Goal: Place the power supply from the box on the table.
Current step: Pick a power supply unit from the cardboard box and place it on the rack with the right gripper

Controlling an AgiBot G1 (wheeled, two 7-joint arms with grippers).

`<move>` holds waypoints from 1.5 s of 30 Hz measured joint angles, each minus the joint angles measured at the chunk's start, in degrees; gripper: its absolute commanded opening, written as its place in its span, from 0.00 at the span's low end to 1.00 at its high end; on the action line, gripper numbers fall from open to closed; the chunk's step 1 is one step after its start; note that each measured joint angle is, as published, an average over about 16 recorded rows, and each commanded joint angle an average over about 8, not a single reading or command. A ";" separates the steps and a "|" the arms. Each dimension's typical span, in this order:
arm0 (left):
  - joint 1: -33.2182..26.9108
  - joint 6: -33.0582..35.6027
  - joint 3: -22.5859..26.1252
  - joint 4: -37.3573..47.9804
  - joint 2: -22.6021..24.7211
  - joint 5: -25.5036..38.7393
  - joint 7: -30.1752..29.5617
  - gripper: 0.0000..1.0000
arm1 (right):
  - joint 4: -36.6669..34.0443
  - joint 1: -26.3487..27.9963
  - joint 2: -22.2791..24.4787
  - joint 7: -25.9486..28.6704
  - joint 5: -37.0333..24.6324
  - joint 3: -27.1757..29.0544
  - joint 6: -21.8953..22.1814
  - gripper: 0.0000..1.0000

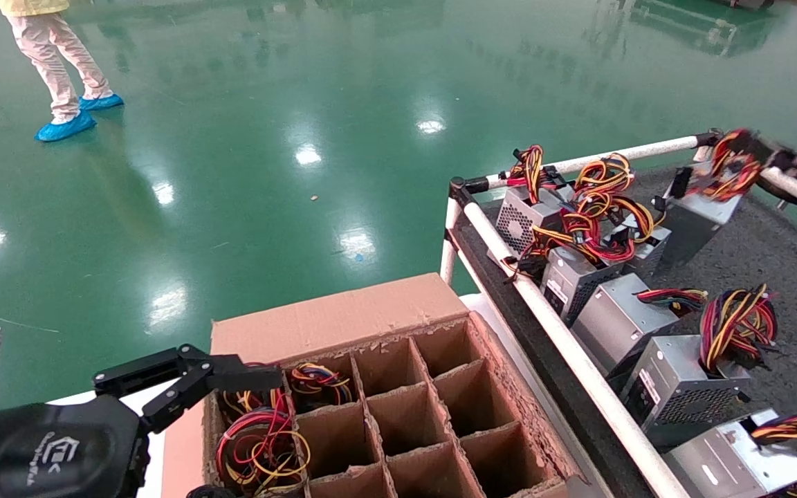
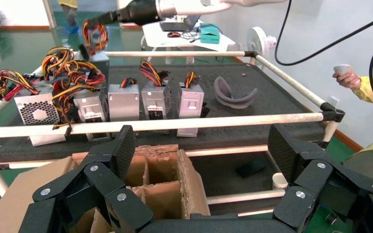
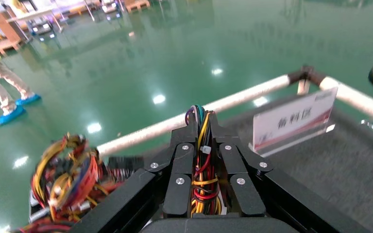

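Green floor surrounds the counter [image 1: 786,256]. Right end effector [image 1: 751,162] grips a supply's [image 1: 699,214] wires above the far rail (release pending); left end effector [image 2: 199,160] open over the box [image 1: 343,318].

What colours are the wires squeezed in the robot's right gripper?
Red, yellow, orange and black wires, with some purple and teal at the top. The right wrist view shows them best.

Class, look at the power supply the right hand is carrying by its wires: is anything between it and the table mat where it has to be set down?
Nothing visible blocks it. The right hand holds the power supply by its wires above bare table mat near the far rail; the other power supplies stand nearer the box side.
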 measured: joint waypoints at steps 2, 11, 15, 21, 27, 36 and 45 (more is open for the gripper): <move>0.00 0.00 0.00 0.00 0.00 0.00 0.00 1.00 | -0.15 -0.38 -1.07 -0.01 -0.07 -0.05 1.04 0.00; 0.00 -0.01 0.01 0.00 -0.01 -0.01 0.01 1.00 | -0.21 -1.10 -5.47 0.46 -0.14 -0.10 5.12 0.00; 0.00 -0.01 0.02 0.00 -0.01 -0.01 0.01 1.00 | -0.08 -1.02 -6.81 0.80 -0.15 -0.10 6.14 0.00; -0.01 -0.01 0.03 0.00 -0.01 -0.02 0.01 1.00 | 0.05 -0.75 -7.90 1.33 -0.28 -0.19 6.73 0.00; -0.01 -0.01 0.03 0.00 -0.01 -0.02 0.02 1.00 | 0.13 -0.34 -8.01 1.83 -0.61 -0.42 6.44 0.00; -0.01 -0.02 0.04 0.00 -0.02 -0.03 0.02 1.00 | -0.06 -0.21 -7.52 2.48 -1.39 -0.96 5.42 0.00; -0.01 -0.02 0.06 0.00 -0.02 -0.04 0.03 1.00 | -0.69 -1.09 -7.37 3.27 -2.86 -1.97 4.65 0.00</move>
